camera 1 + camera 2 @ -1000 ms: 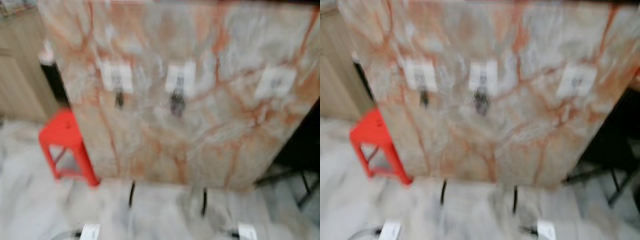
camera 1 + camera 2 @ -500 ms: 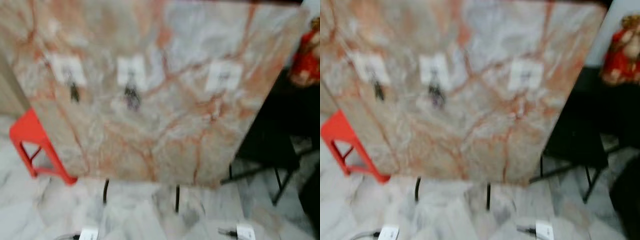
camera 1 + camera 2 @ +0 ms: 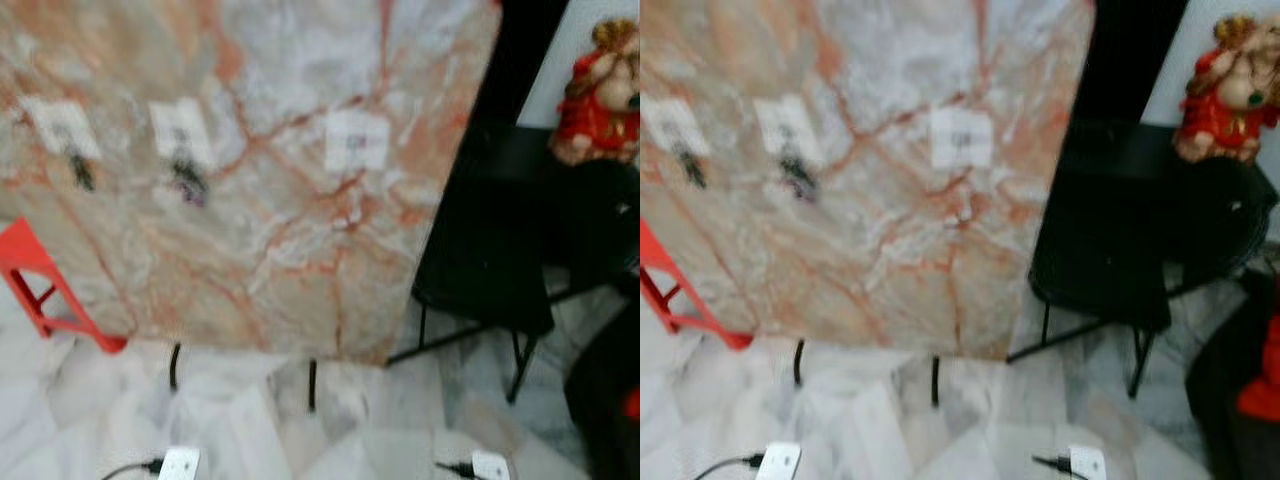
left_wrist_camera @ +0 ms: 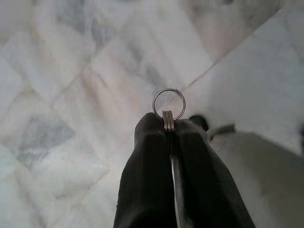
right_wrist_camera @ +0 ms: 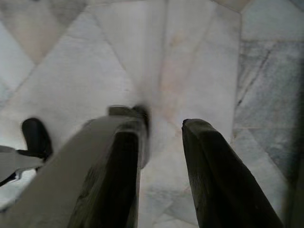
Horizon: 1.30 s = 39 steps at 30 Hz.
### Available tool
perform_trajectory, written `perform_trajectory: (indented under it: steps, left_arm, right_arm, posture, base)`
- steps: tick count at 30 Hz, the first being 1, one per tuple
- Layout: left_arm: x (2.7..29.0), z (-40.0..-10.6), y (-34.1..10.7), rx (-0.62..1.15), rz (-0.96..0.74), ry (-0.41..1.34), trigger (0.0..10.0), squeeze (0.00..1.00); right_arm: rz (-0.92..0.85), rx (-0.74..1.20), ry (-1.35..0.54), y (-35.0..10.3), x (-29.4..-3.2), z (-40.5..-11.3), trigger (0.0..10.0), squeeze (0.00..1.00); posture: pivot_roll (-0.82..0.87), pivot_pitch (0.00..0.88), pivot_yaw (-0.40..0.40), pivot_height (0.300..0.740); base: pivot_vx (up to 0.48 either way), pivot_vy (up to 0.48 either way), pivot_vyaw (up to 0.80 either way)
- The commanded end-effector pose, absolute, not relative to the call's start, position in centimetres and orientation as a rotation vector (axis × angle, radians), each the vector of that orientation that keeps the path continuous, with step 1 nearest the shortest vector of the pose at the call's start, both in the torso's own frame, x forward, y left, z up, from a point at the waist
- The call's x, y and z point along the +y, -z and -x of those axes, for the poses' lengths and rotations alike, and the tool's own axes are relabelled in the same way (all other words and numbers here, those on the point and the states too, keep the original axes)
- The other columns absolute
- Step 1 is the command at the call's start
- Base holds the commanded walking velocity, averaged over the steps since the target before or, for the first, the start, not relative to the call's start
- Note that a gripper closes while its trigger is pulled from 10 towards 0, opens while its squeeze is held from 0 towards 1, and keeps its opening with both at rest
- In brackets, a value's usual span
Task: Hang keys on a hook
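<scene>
Left end effector [image 4: 168, 124]: pinching key ring [image 4: 168, 104] above floor [image 4: 71, 71] | Right end effector [image 5: 164, 128]: spread | Marble panel [image 3: 280, 150]: three hook plates, rightmost hook plate [image 3: 357, 141] beside black chair [image 3: 490, 270]

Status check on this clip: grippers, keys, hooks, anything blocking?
Left gripper shut on key ring, low over floor. Right gripper open, idle. Third hook looks bare, two others loaded. Black chair beside panel.

A red plastic stool [image 3: 40, 290] stands on the pale marble floor [image 3: 230, 430] at the left edge of a marble-patterned board [image 3: 280, 220]. A black metal chair [image 3: 485, 280] stands right of the board, with a red-clothed doll [image 3: 600, 100] beyond it.
</scene>
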<state>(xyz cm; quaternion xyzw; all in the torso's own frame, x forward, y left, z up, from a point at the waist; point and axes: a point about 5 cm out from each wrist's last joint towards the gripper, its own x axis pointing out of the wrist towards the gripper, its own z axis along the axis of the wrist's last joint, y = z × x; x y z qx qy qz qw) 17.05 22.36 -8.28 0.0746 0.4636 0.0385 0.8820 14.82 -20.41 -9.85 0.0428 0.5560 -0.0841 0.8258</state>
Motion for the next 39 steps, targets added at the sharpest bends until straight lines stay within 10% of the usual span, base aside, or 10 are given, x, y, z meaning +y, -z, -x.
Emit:
perform_trajectory:
  steps: [1,22,39]
  left_arm:
    - [21.7,-16.8,8.6,0.977,-0.163,-0.056,10.0,0.0]
    - [21.3,-19.7,7.1,0.852,-0.201,-0.046,10.0,0.0]
    - [22.0,-27.7,-2.5,0.188,-0.224,-0.187,10.0,0.0]
  right_arm:
    - [-0.07,1.188,0.194,9.9,-21.1,-14.4,10.0,0.0]
    - [-0.028,1.193,0.169,9.9,-21.3,-14.3,10.0,0.0]
    - [-0.01,1.186,0.152,9.7,-21.5,-14.8,10.0,0.0]
  posture:
    - [-0.01,0.0,-0.002,0.723]
    - [-0.01,0.0,-0.001,0.723]
    - [0.0,0.0,-0.021,0.723]
  base:
    - [0.0,-0.48,0.0]
    - [0.0,-0.248,0.0]
    - [0.0,0.0,0.0]
